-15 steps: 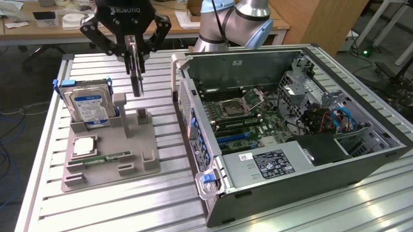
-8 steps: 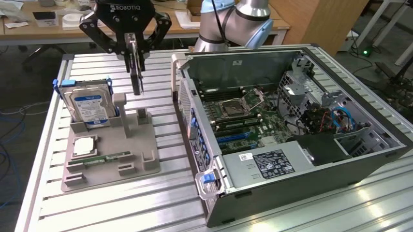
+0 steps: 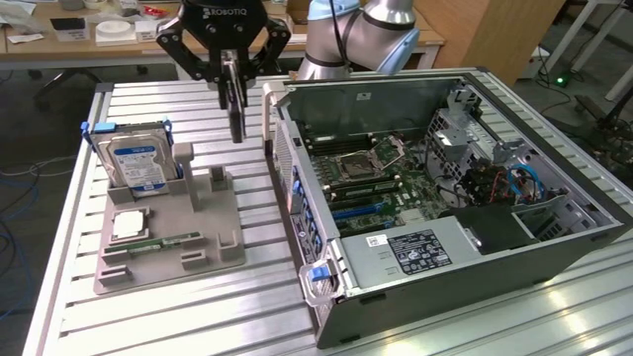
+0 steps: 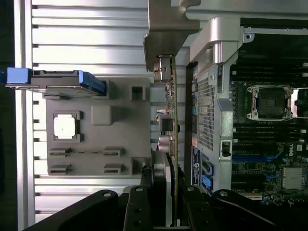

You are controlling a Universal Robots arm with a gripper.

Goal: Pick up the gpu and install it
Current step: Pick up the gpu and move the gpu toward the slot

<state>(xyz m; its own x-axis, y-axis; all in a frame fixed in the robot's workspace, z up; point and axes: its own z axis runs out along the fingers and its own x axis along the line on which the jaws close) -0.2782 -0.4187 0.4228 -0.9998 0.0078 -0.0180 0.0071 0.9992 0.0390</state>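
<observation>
Hanging upright and edge-on in the air, the gpu point(image 3: 236, 111) is sitting just outside the computer case's point(image 3: 445, 222) perforated side wall, on the exterior view's left of it and clear of the opening. The gripper point(image 3: 230, 74) is clamping the card's upper part, its black fingers point(image 3: 216, 68) pressing narrowly on the two flat faces, so the card is dangling straight down from them. From the exterior view the gpu is showing as a thin dark strip. From the wrist view it point(image 4: 172, 110) is presenting as a slim green board edge with small components and connectors standing off one face, and a silver metal bracket point(image 4: 166, 29) is capping the end farthest from the gripper point(image 4: 166, 178).

The case is lying on its side with its panel off, and its motherboard point(image 3: 376, 178) is facing up. Beyond the gpu from the case, a grey holder tray point(image 3: 213, 245) is resting on the slatted metal table point(image 3: 148, 326), and the card is hovering above the tray's case-side edge without touching it. Farther from the case, a hard drive point(image 3: 138, 163) with a blue-and-white label is standing in the tray, while a processor chip point(image 3: 129, 222) is lying flat in its own recess and a narrow green memory stick point(image 3: 158, 243) is standing on its long edge in slotted holders
</observation>
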